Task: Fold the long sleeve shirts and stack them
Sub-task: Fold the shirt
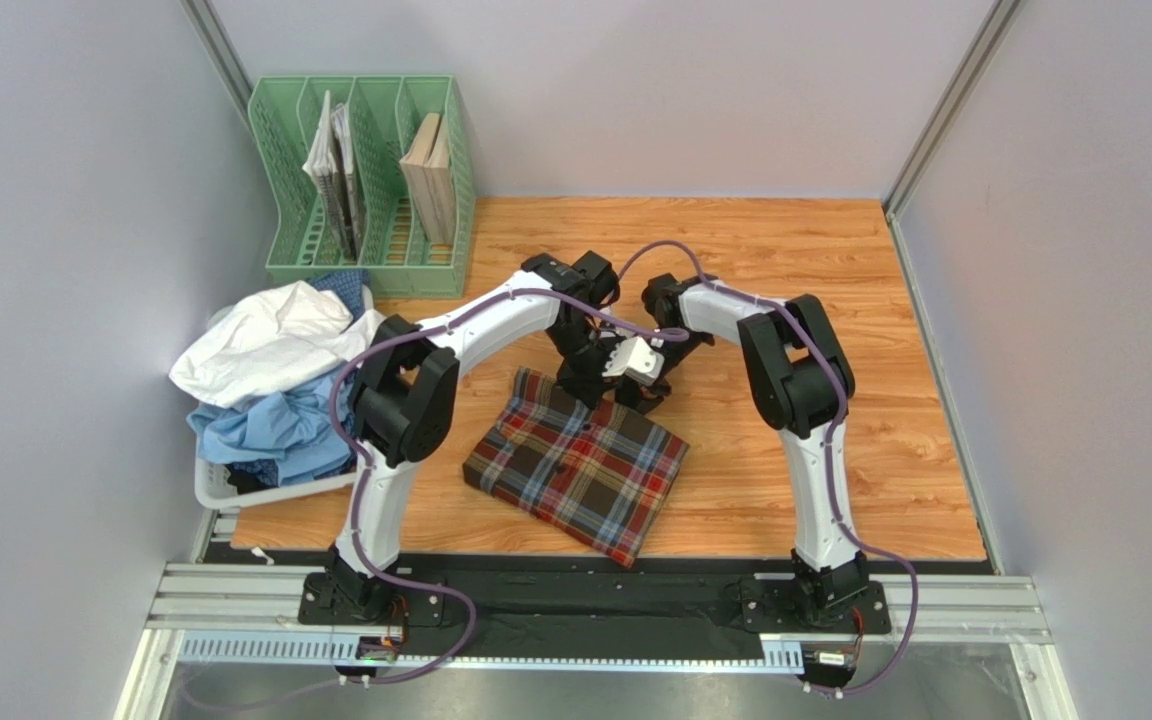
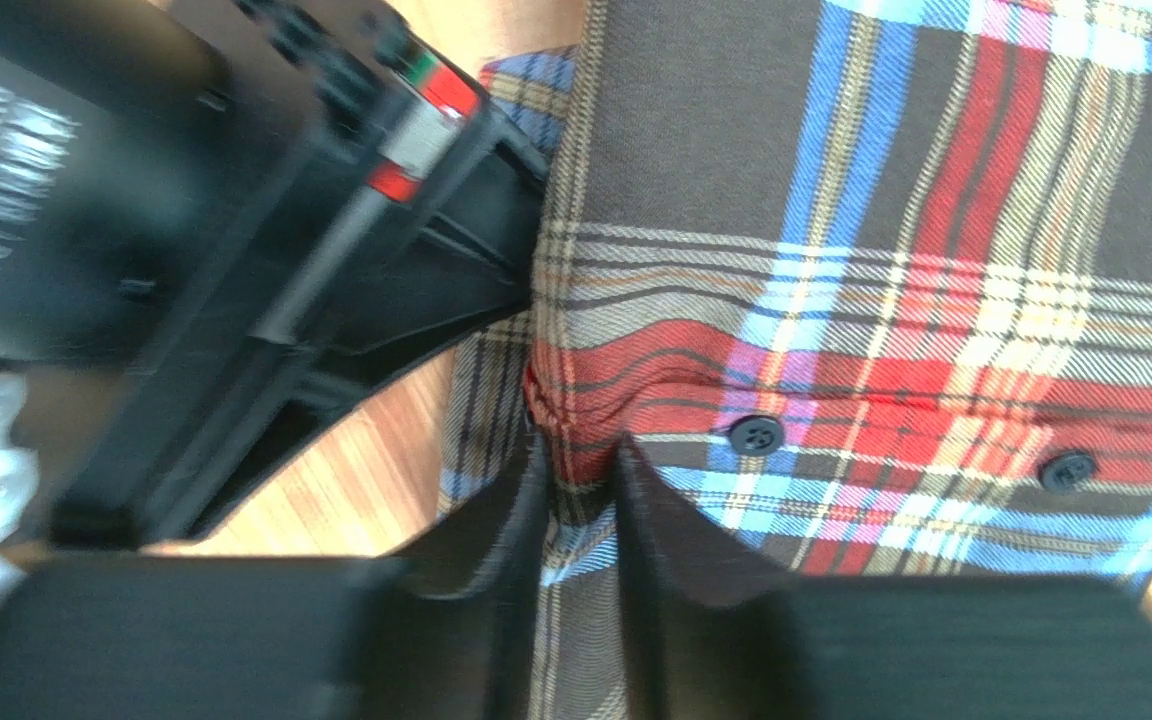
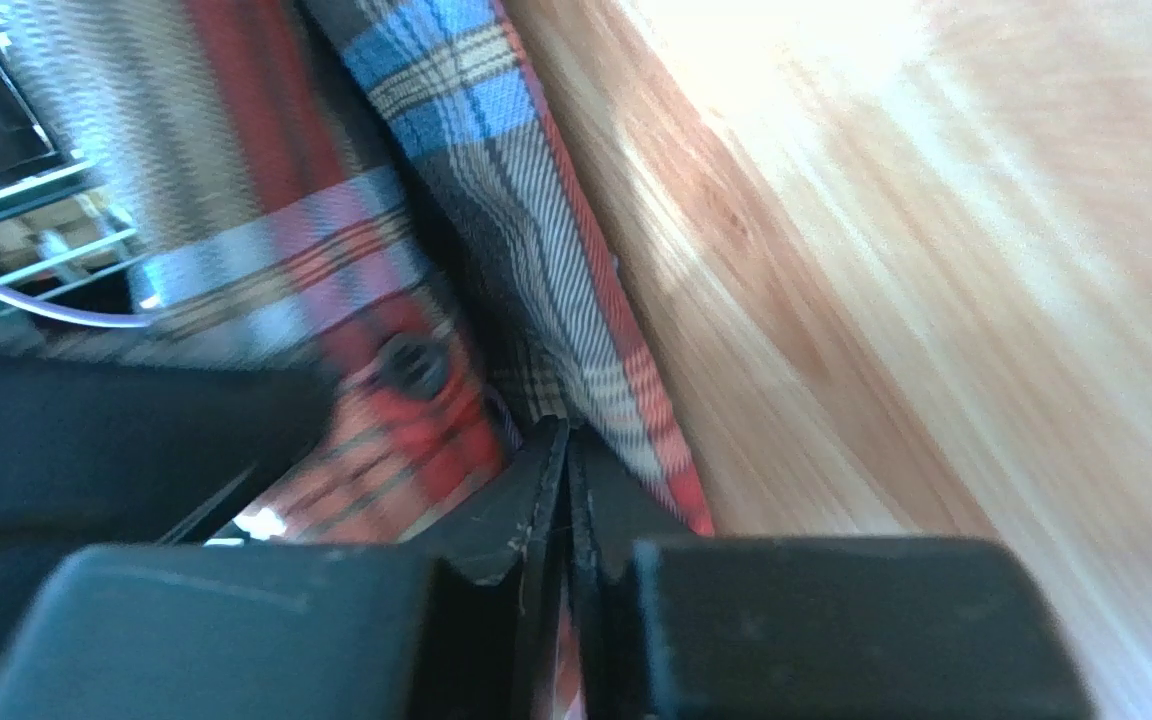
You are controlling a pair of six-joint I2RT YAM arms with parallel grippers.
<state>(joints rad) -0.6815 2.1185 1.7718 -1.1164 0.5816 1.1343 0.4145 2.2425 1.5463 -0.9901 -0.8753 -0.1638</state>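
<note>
Since the tartan shirt (image 1: 579, 465) already lies as a compact rectangle at the middle of the table (image 1: 838, 300), the step in hand looks like finishing its last fold. Both grippers sit close together at its 12 o'clock edge. The left gripper (image 2: 582, 495) has its jaws narrowly apart with plaid cloth showing in the gap; I cannot tell whether it pinches that cloth. The right gripper (image 3: 569, 480) has its fingers pressed together at the shirt's hem, just beside the bare wood. The white shirt (image 1: 267, 338) and light blue shirt (image 1: 259, 428) lie crumpled in the basket (image 1: 259, 492) at 9 o'clock, not yet folded. The next move probably calls for both arms to lift clear without dragging the fold, then for the left arm to reach toward 9 o'clock.
</note>
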